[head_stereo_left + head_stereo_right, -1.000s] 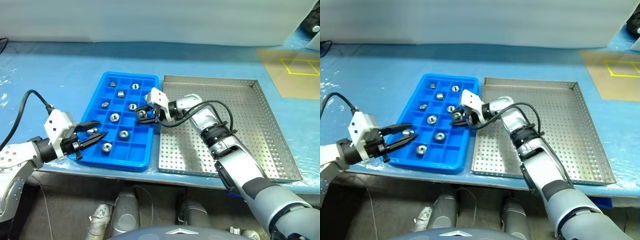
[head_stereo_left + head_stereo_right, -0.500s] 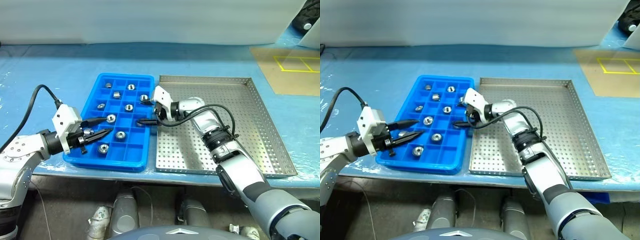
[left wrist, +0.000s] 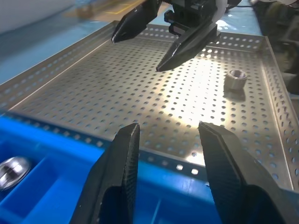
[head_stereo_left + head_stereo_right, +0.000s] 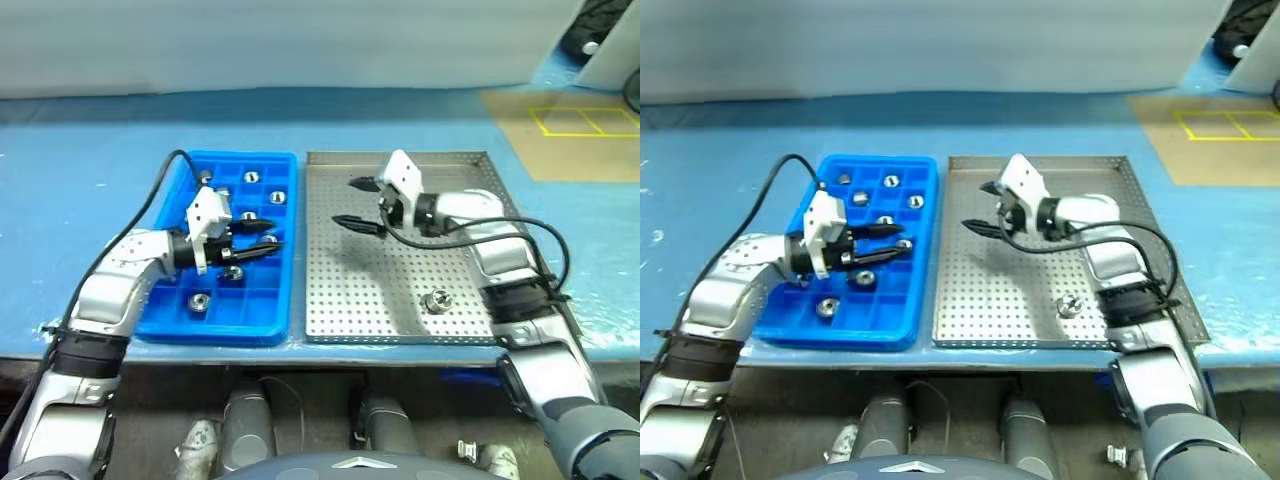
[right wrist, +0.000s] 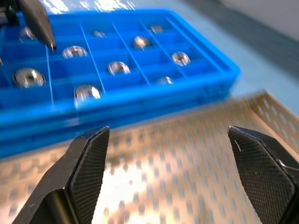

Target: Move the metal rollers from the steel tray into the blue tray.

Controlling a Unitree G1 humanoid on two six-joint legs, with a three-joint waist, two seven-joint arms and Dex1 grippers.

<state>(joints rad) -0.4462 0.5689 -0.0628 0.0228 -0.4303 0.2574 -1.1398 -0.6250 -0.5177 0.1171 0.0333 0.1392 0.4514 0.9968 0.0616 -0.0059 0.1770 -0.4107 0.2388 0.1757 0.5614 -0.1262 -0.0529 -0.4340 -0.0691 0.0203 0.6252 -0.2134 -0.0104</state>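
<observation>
**One roller left in steel tray, both pincers empty**

Head views: one metal roller (image 4: 436,300) is seen lying on the steel tray (image 4: 400,320), near the middle of its front part. The other metal rollers (image 4: 250,177) are seen sorted into compartments of the blue tray (image 4: 165,325), which sits just left of the steel tray on the blue bench (image 4: 80,140). The left pincer (image 4: 262,236) is held over the blue tray, fingers partly apart, nothing gripped. The right pincer (image 4: 357,203) is held above the steel tray's rear left area, spread wide, empty.

Left wrist view: the left pincer's fingers (image 3: 122,158) are parted, nothing between them; the lone roller (image 3: 235,79) is seen beyond on the perforated floor.

Right wrist view: the fingers (image 5: 88,154) are spread wide, empty.
</observation>
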